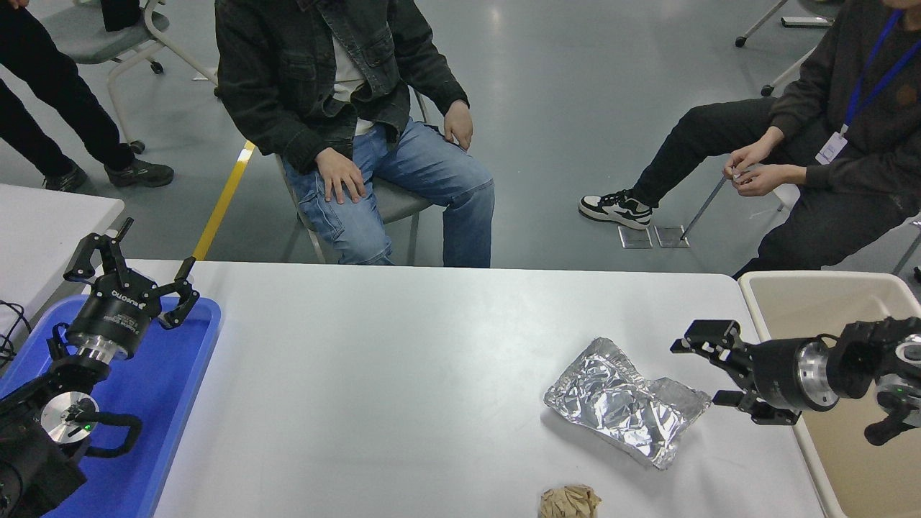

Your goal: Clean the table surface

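the table surface (403,374) is seen as the wide white top filling the middle of the view, hard, flat and smooth, so light litter is judged to slide on it easily. a crumpled foil wrapper (624,401) lies at its right part, thin and soft; it is best pinched at the raised right edge. a brown paper ball (570,501) sits at the near edge. the right gripper (706,373) is held just beside the foil, jaws wide apart, empty. the left gripper (133,272) is parked over the blue tray (183,374), jaws spread.
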{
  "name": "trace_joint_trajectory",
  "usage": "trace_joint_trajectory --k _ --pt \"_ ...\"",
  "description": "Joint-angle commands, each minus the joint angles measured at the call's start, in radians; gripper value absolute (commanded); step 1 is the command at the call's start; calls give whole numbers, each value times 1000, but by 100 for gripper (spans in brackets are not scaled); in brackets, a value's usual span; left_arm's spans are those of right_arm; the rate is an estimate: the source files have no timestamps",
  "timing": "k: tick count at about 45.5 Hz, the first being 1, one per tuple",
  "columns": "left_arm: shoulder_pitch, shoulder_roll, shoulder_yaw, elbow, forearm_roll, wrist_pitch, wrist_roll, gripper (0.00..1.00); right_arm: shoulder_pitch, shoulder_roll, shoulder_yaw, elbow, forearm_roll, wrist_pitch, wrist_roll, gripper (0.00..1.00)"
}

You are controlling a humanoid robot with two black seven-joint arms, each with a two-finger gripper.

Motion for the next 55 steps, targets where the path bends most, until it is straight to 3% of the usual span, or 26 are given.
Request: trace_joint_trajectory --k 1,16,28,55 --pt "0 0 0 0 0 0 0 100 105 -2 -148 5 -40 16 -27 98" --pt "0 0 0 0 0 -1 0 100 126 75 -241 -125 -25 -76 -41 99" --pt "0 0 0 0 0 0 0 100 106 147 -251 -107 38 -140 -51 99" --pt "0 0 0 0 0 0 0 100 86 192 -281 -151 13 -151 -68 93"
